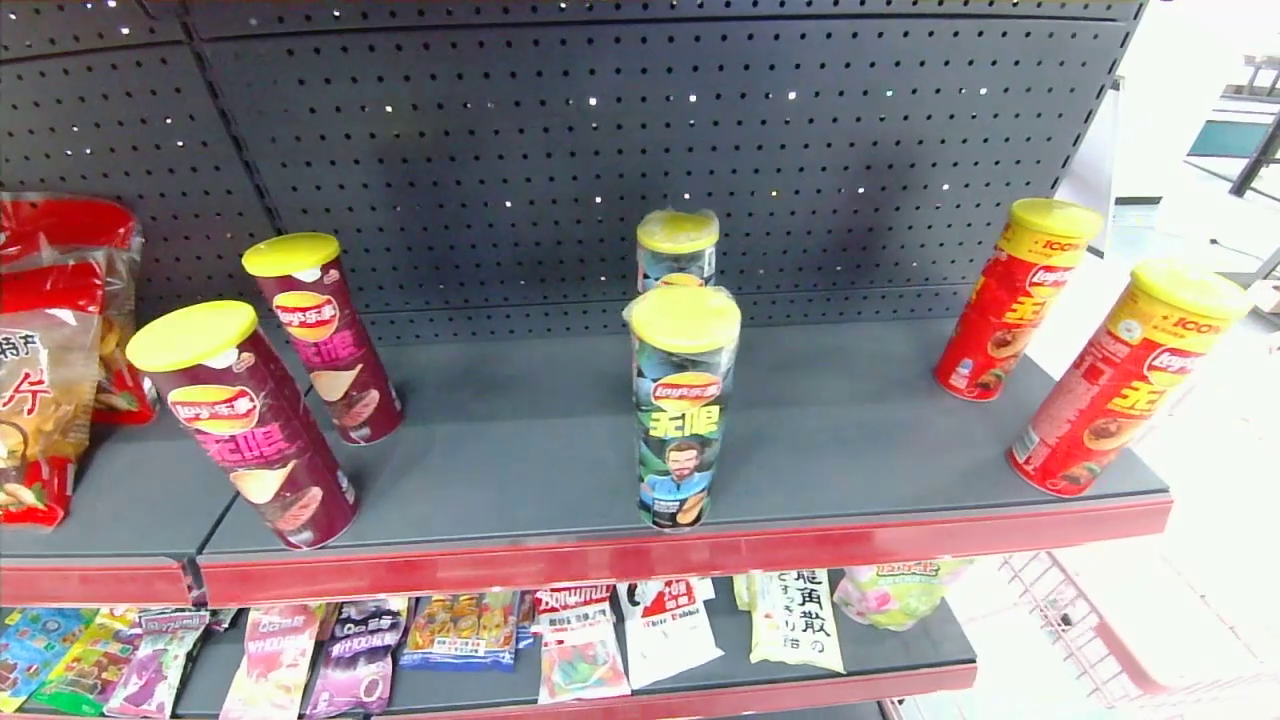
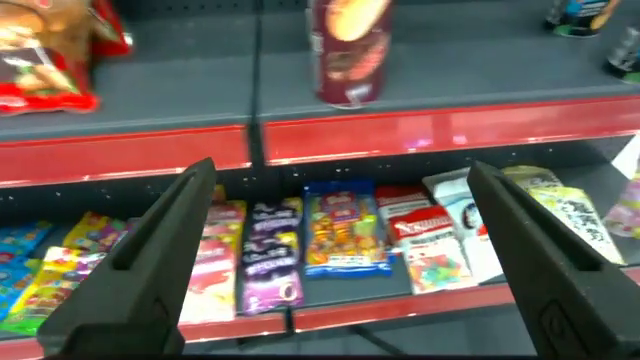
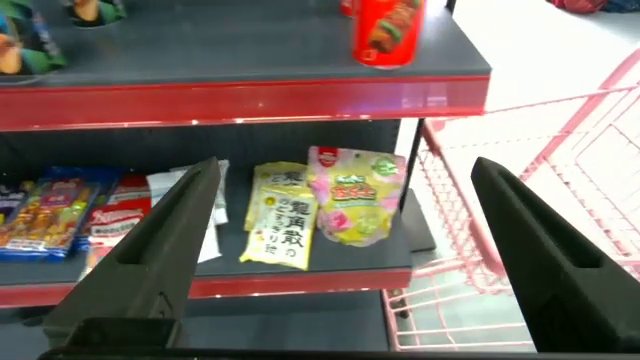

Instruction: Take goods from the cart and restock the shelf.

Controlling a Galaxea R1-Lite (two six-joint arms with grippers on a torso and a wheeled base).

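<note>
right gripper (image 3: 345, 175) agape — pink cart (image 3: 452, 225) near

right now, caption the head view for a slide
Six chip cans stand in pairs on the grey shelf, snack packets below.

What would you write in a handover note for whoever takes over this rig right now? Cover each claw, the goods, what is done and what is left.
Left claw: open, empty, facing the snack packets under the shelf.
Right claw: open, empty, at the shelf's right end, beside the pink cart.
On the shelf: two maroon cans left, two green cans middle, two red cans right, all standing.
Done: six cans stand on the shelf.
Left: probably fetch more goods from the cart; what it holds cannot be seen.
</note>
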